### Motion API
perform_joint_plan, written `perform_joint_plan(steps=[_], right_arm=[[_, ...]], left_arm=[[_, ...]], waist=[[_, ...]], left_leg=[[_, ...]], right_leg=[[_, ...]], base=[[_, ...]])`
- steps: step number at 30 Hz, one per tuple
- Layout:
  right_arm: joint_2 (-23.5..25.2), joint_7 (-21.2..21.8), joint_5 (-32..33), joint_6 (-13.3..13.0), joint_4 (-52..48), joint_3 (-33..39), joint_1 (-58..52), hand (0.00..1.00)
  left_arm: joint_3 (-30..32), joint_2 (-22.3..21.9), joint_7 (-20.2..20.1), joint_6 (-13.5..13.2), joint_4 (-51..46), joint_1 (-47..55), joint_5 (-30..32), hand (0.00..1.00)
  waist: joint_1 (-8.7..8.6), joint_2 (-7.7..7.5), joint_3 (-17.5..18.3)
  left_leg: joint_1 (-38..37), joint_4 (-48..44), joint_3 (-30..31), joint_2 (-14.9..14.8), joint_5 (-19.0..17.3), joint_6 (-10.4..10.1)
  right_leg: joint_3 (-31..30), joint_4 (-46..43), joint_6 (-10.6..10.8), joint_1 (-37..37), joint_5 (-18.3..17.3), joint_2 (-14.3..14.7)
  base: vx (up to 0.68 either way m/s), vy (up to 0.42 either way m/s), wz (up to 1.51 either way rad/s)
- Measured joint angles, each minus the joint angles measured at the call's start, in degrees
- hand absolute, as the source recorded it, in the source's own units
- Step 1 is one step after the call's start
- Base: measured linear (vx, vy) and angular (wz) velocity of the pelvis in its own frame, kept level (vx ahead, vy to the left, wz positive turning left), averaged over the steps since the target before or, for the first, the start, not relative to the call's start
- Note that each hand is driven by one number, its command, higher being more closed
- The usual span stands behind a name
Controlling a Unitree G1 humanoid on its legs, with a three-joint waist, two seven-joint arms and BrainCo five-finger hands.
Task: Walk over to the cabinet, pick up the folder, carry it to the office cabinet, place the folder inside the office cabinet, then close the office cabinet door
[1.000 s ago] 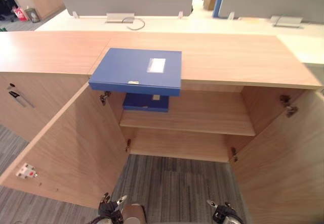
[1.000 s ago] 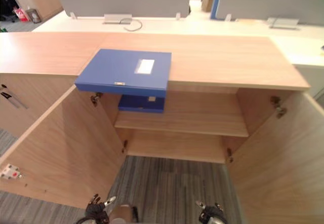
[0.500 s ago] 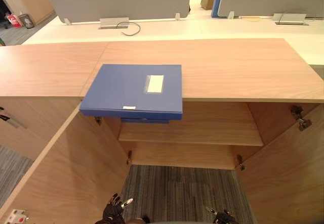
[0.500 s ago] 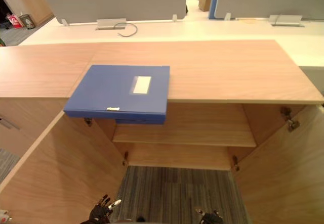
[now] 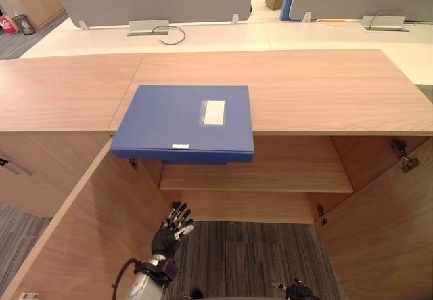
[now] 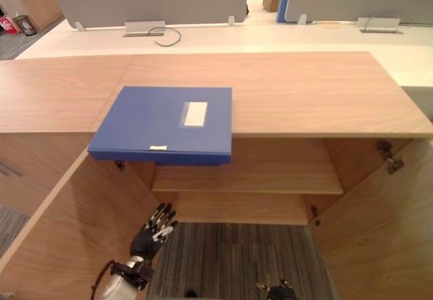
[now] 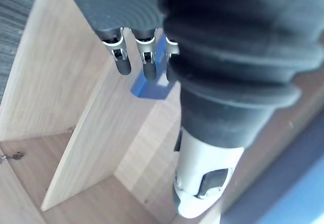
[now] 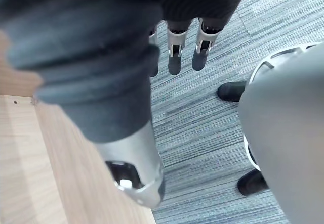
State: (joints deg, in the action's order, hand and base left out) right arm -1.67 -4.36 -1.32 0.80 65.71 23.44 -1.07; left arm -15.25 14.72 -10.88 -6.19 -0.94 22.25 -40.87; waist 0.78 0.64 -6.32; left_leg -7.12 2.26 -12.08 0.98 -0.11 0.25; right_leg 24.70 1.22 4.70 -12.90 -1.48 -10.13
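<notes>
Blue folder [image 5: 183, 120] flat on the cabinet top [image 5: 325, 90], front edge overhanging the open compartment [image 5: 270, 168] — pick-up step, nothing gripped. Left hand [image 5: 173, 229] below it, fingers straight, empty; right hand [image 5: 295, 290] low, fingers relaxed, empty. Next, probably: left fingers under the overhang, thumb on top.

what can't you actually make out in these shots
- The shelf, left end: hidden under the overhanging blue folder in both eye views.
- The folder's white label: print too small to read.
- The right hand: cut off by the eye views' bottom edge; its wrist view shows straight fingers.
- The left door: cut off by the left eye view's left and bottom edges.
</notes>
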Motion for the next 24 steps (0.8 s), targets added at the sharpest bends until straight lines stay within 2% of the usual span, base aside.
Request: perform_joint_plan(steps=[2,6,9,10,12,14,17,22,24], right_arm=[[-0.10,0.93,-0.26,0.06,-0.02,-0.54,0.21,0.00],[-0.29,2.87,-2.28,0.19,-0.02,-0.53,0.18,0.00],[-1.00,4.29,-2.80,0.19,-0.17,-0.52,0.24,0.00],[-1.17,4.46,-3.32,0.19,-0.18,-0.52,0.24,0.00],[-1.57,5.07,-4.47,0.18,-0.19,-0.52,0.16,0.00],[-1.74,5.41,-4.58,0.12,-0.19,-0.54,0.16,0.00],[-1.97,5.95,-4.64,0.04,-0.17,-0.53,0.13,0.00],[-3.02,6.51,-4.49,-0.21,0.28,-0.54,0.00,0.00],[-3.63,6.51,-4.45,-0.76,2.22,-1.08,0.64,0.00]], left_arm=[[-1.91,7.38,-2.32,0.06,-6.12,0.37,3.21,0.00],[-1.77,17.76,-6.56,0.10,-13.30,1.81,5.42,0.00],[-1.14,23.81,-9.74,0.11,-18.36,3.65,7.12,0.00],[-0.73,24.45,-10.74,0.11,-19.45,4.45,7.09,0.00],[0.14,24.36,-12.32,0.10,-20.36,5.35,5.58,0.00],[1.04,24.14,-13.80,0.10,-20.38,5.52,1.04,0.00],[4.85,21.18,-16.87,0.18,-20.43,5.24,-6.75,0.00],[15.73,6.61,-18.05,-0.19,-20.49,0.67,-16.95,0.00],[16.19,4.40,-16.90,-0.67,-22.19,0.46,-17.93,0.00]], waist=[[-0.01,0.18,0.38],[-0.02,0.35,1.84],[0.08,0.43,1.91],[0.10,0.45,1.92],[0.35,0.54,1.98],[0.50,0.64,2.06],[1.11,0.73,2.47],[2.62,0.45,3.66],[2.76,0.43,3.69]], left_leg=[[-0.20,0.68,-0.14,0.25,0.46,0.21],[-1.08,2.66,-0.38,0.41,1.57,0.11],[-1.06,2.68,-0.41,0.47,1.71,0.11],[-1.05,2.69,-0.42,0.50,1.74,0.12],[-0.96,2.71,-0.39,0.58,1.86,0.10],[-0.92,2.72,-0.31,0.56,1.97,0.05],[-0.78,2.71,-0.07,0.64,2.14,-0.10],[0.04,2.69,1.30,0.50,2.69,-0.35],[0.05,2.67,1.40,0.29,2.84,-0.45]], right_leg=[[0.00,0.17,-0.01,0.11,0.02,-0.15],[-0.12,0.48,0.00,0.22,0.02,-0.05],[-0.17,0.70,0.00,0.25,0.01,-0.07],[-0.18,0.85,0.00,0.24,0.01,-0.07],[-0.19,1.28,0.00,0.15,0.00,-0.01],[-0.19,1.44,0.00,0.13,0.00,0.13],[-0.15,1.75,0.00,0.09,0.00,0.42],[0.31,2.27,-0.03,0.12,-0.02,0.84],[0.06,2.07,-0.01,0.18,-0.01,0.92]], base=[[-0.05,-0.005,-0.04],[-0.04,-0.014,-0.06],[-0.05,-0.023,-0.03],[-0.04,-0.021,-0.03],[-0.02,-0.016,0.00],[0.00,0.000,0.00],[0.00,0.000,0.00],[-0.01,-0.029,0.11],[-0.03,-0.019,0.03]])
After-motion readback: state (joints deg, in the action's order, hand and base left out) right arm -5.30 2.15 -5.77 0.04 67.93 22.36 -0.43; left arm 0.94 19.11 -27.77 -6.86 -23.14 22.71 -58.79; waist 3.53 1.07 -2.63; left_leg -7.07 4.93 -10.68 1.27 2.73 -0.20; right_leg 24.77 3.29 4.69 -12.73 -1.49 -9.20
